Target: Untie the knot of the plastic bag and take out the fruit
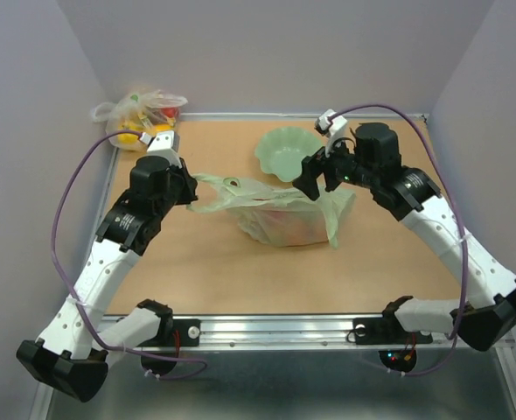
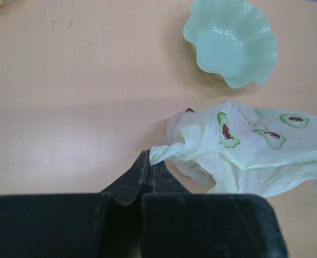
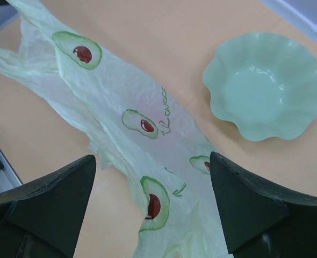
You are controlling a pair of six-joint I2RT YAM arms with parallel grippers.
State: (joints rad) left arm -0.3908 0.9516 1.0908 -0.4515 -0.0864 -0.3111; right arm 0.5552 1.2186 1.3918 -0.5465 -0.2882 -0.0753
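Observation:
The pale green plastic bag (image 1: 284, 217) with avocado prints lies mid-table. My left gripper (image 1: 191, 198) is shut on the end of one twisted handle strip (image 2: 172, 150) and holds it stretched out to the left. My right gripper (image 1: 316, 182) hovers over the bag's right upper part. Its jaws are wide open, with the bag film (image 3: 121, 107) beneath and between them. I cannot make out a tied knot. The fruit is hidden inside the bag; only a faint reddish tint (image 1: 280, 213) shows through the film.
A pale green wavy-rimmed bowl (image 1: 286, 154) stands just behind the bag, close to my right gripper; it also shows in the left wrist view (image 2: 231, 40) and the right wrist view (image 3: 266, 91). A clear whitish bag with yellow and red items (image 1: 140, 114) sits in the far left corner.

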